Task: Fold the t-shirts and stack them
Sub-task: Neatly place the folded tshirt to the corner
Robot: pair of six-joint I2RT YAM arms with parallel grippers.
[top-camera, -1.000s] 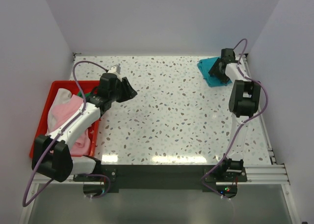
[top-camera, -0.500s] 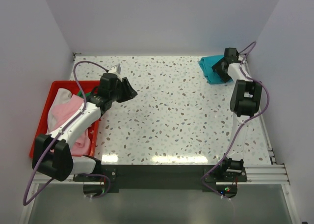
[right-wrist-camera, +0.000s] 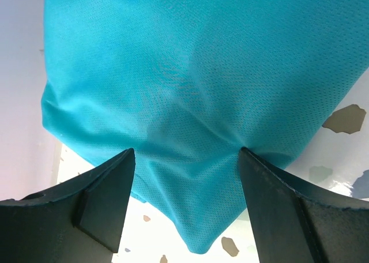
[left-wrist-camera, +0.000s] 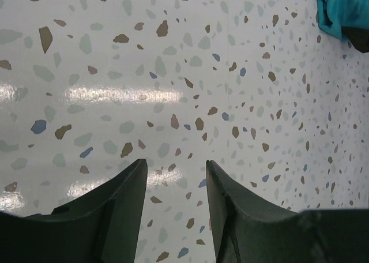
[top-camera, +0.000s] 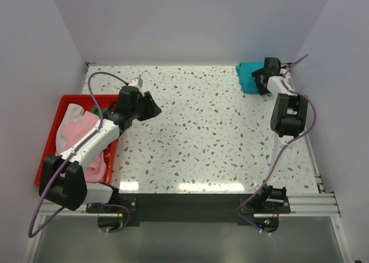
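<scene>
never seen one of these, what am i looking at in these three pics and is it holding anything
These are two robot arms bolted at the near edge of a speckled table. Each ends in a two-finger pincer. The wide picture looks down from above and behind the arms. The other two come from cameras on the wrists, so each shows its own fingers at the bottom. The left pincer hangs open over bare table and holds nothing. The right pincer is at the far right corner, fingers spread over a folded teal t-shirt, not clamped on it. A red bin on the left holds more cloth, with pink cloth on top.
</scene>
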